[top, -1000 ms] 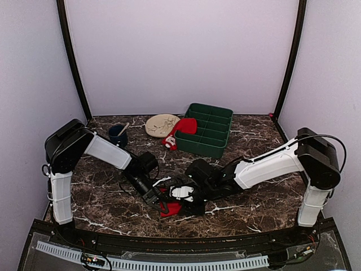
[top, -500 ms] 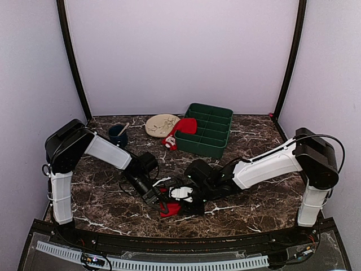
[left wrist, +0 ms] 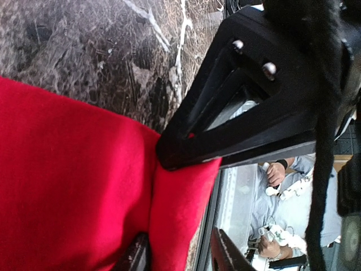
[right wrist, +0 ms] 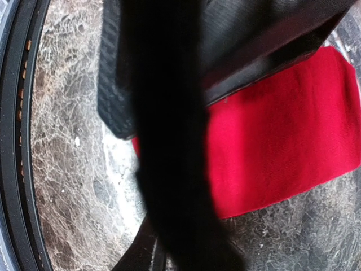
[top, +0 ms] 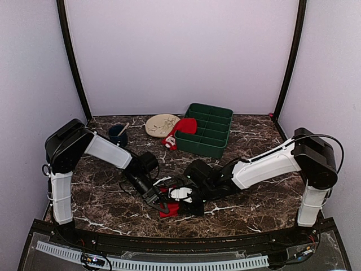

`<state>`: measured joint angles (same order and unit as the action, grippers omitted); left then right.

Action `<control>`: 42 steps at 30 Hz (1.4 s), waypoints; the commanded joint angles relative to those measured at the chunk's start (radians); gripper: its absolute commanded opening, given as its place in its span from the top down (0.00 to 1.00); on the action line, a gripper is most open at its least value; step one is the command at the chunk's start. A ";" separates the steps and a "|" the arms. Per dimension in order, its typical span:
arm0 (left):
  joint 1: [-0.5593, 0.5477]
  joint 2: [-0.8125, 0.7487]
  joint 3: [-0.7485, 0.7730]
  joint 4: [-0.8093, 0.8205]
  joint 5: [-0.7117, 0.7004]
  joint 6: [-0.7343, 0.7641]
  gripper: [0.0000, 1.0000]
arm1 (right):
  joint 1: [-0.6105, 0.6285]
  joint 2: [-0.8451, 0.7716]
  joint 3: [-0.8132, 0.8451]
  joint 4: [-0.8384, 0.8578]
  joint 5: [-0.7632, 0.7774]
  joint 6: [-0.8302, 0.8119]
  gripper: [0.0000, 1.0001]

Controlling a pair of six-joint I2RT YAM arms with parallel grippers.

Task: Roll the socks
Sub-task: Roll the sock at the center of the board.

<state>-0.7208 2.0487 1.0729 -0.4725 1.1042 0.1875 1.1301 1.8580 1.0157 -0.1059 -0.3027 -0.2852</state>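
Observation:
One red sock (top: 171,210) lies on the marble near the front middle. It fills the left of the left wrist view (left wrist: 67,180) and shows in the right wrist view (right wrist: 282,130). My left gripper (top: 162,203) (left wrist: 177,248) is part open at a folded edge of this sock. My right gripper (top: 181,199) (right wrist: 149,257) is right beside it, jaws together, and its black finger (left wrist: 237,124) presses on the same fold. A dark blurred shape hides the middle of the right wrist view. The second red sock (top: 185,125) lies at the green tray's corner, its white patterned end (top: 169,142) on the table.
A green compartment tray (top: 211,131) stands at the back middle. A beige plate (top: 161,124) and a dark blue cup (top: 117,134) with a stick in it are at the back left. The table's front rail (right wrist: 17,141) runs close to both grippers.
Both grippers stay on the front sock. The visible red patch has shrunk slightly under them, and the right arm has crept a little to the left.

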 commanded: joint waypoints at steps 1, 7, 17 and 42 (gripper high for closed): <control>0.004 -0.008 -0.025 -0.016 -0.193 -0.023 0.60 | 0.003 0.028 0.017 0.016 -0.024 0.009 0.90; 0.014 -0.078 -0.054 -0.011 -0.278 -0.071 0.59 | -0.009 0.029 0.008 0.026 -0.034 0.027 0.91; 0.031 -0.187 -0.075 0.016 -0.387 -0.134 0.56 | -0.025 0.042 0.029 0.002 -0.054 0.050 0.92; 0.060 -0.531 -0.231 0.223 -0.735 -0.219 0.54 | -0.130 0.130 0.194 -0.158 -0.272 0.156 0.92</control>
<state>-0.6636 1.6154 0.8906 -0.3332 0.4702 -0.0124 1.0203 1.9617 1.1568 -0.2195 -0.4995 -0.1516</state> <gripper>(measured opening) 0.462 0.085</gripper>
